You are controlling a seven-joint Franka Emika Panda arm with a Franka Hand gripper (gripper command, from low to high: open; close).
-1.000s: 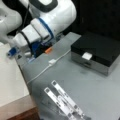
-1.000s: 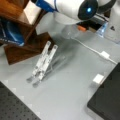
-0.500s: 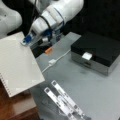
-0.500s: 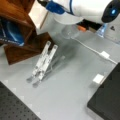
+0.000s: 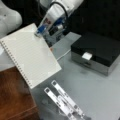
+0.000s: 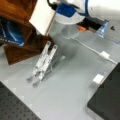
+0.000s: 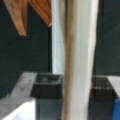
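In a front view the pincer [image 5: 39, 32], at the upper middle of the frame, is clenched on the top corner of a spiral notebook [image 5: 30, 53] held aloft at the left, above the grey surface [image 5: 97, 92] with a clear folding stand [image 5: 63, 101] at the bottom and a black box [image 5: 98, 51] at the right. In a front view the notebook [image 6: 42, 16] hangs at the upper left beside a wooden rack [image 6: 18, 30], the stand [image 6: 42, 62] below it. In the wrist view the notebook's edge [image 7: 75, 60] runs upright through the middle.
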